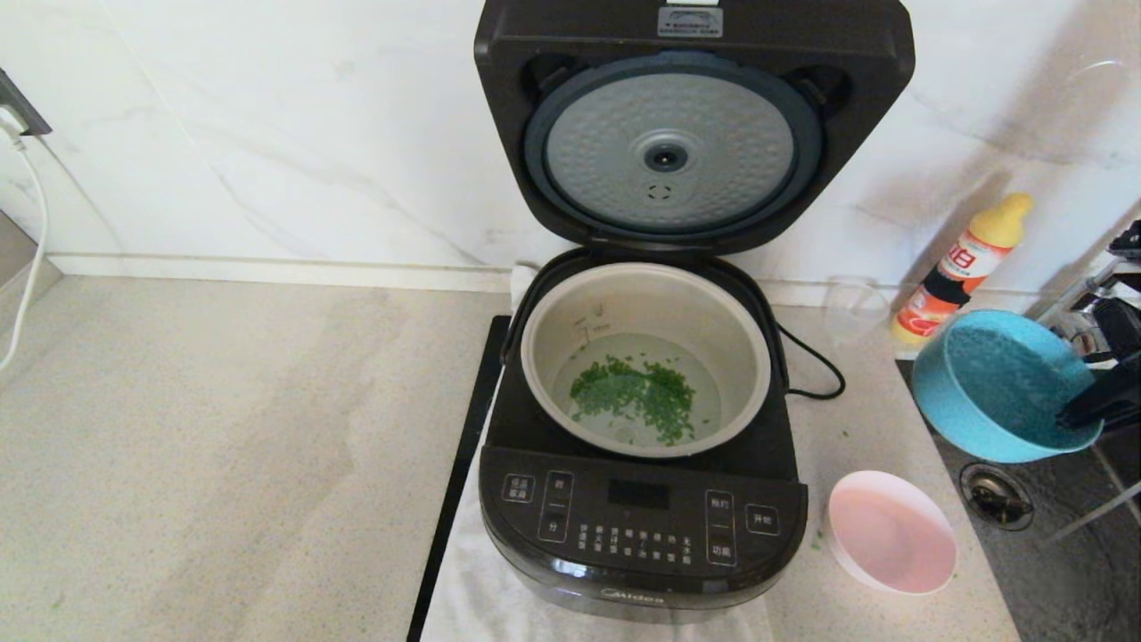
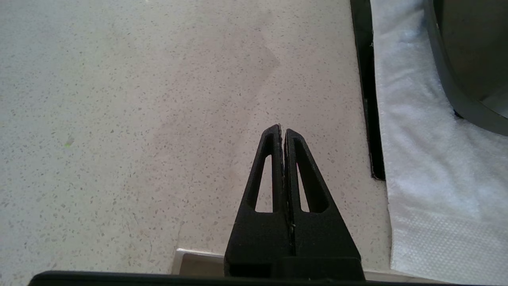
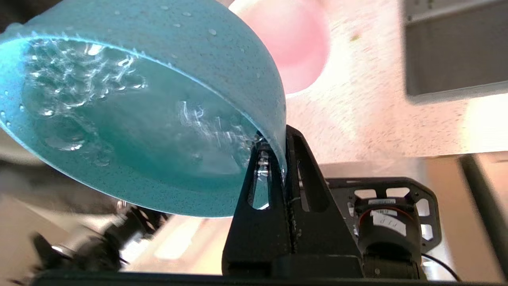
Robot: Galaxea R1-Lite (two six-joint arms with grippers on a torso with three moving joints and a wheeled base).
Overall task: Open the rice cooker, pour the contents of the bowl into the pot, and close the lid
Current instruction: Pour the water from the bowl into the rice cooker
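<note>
The black rice cooker stands open in the middle of the counter, its lid raised against the wall with the dimpled silver disc facing me. The pale pot holds water and green bits at its bottom. At the far right my right gripper is shut on the rim of a tilted, wet blue bowl, held above the sink edge. My left gripper hangs shut over bare counter, left of the cooker.
A pink bowl sits on the counter right of the cooker. A yellow-capped bottle and a clear cup stand by the wall. The sink with its drain lies at the right. A white cloth lies under the cooker.
</note>
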